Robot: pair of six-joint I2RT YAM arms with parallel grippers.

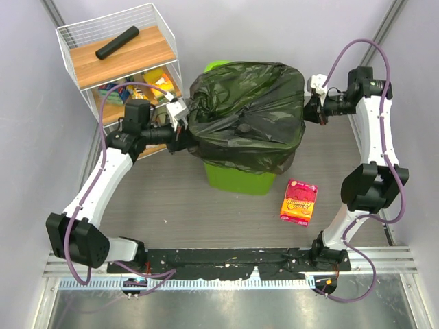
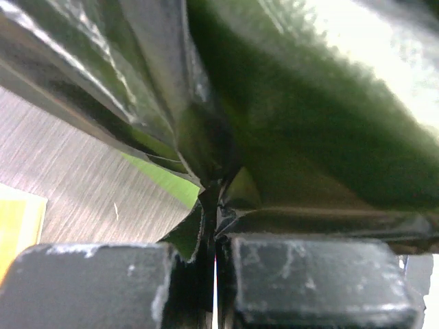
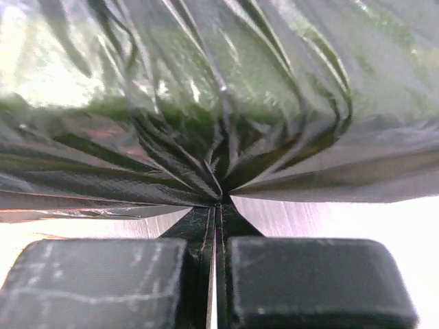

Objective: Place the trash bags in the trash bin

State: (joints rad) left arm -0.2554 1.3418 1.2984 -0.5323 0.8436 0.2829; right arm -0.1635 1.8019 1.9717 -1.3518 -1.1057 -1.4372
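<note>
A glossy black trash bag [image 1: 247, 113] is stretched over the top of the lime-green trash bin [image 1: 239, 177] in the middle of the table and hides most of it. My left gripper [image 1: 185, 127] is shut on the bag's left edge; in the left wrist view its fingers [image 2: 309, 281] pinch black film [image 2: 206, 157] with the green bin [image 2: 164, 179] behind. My right gripper [image 1: 306, 110] is shut on the bag's right edge; in the right wrist view the film [image 3: 219, 103] fans out in pleats from the pinch between the fingers [image 3: 309, 281].
A white wire shelf [image 1: 120, 58] stands at the back left with a slim rolled black cylinder [image 1: 116, 42] on its wooden top and colourful packs below. A red and orange snack packet [image 1: 299, 201] lies on the table right of the bin.
</note>
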